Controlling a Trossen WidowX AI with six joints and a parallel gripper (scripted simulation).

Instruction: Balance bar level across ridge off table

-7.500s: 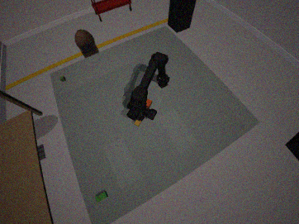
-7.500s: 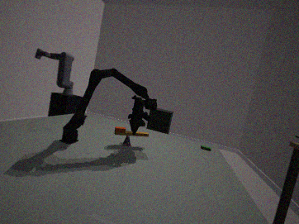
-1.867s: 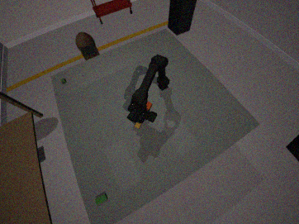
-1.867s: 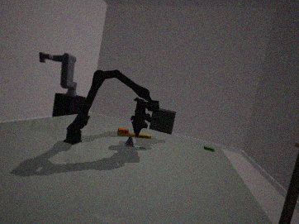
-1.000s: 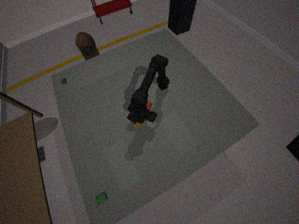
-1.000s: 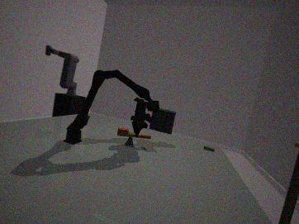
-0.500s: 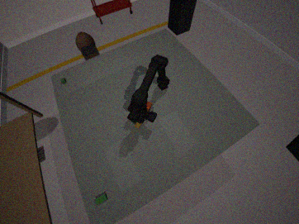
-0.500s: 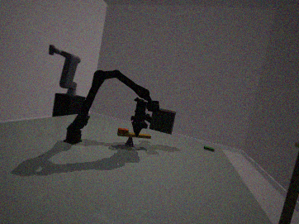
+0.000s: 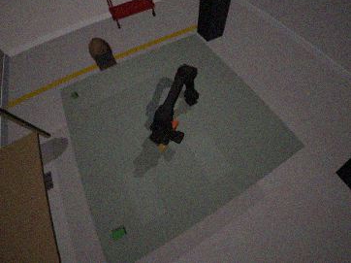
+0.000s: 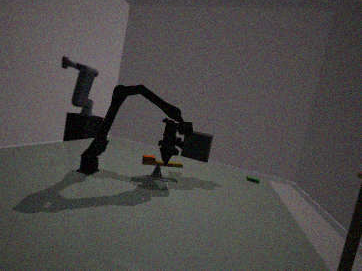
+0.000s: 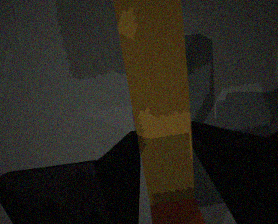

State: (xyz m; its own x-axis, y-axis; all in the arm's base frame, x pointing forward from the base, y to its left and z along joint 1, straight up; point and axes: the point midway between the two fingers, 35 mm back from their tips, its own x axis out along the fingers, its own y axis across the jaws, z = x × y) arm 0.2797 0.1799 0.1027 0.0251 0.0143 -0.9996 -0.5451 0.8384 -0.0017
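The yellow bar (image 9: 162,147) (image 10: 175,165) (image 11: 157,75) has an orange-red block (image 9: 175,124) (image 10: 148,159) (image 11: 176,212) at one end. In the exterior view it lies across the top of the small grey ridge (image 10: 157,172), about level and off the table, the block end on the arm-base side. Contact with the ridge is too small to tell. My gripper (image 10: 167,163) (image 11: 162,132) points down around the bar, just beyond the ridge from the block. Its fingers are slightly open, one very close on each side of the bar. In the top view the arm hides the ridge.
A green block (image 9: 118,233) lies near one table edge and a small green item (image 9: 75,95) near a far corner. The exterior view shows a green piece (image 10: 253,179) at the right. A red cart (image 9: 132,8) and a black pillar (image 9: 213,11) stand beyond the table.
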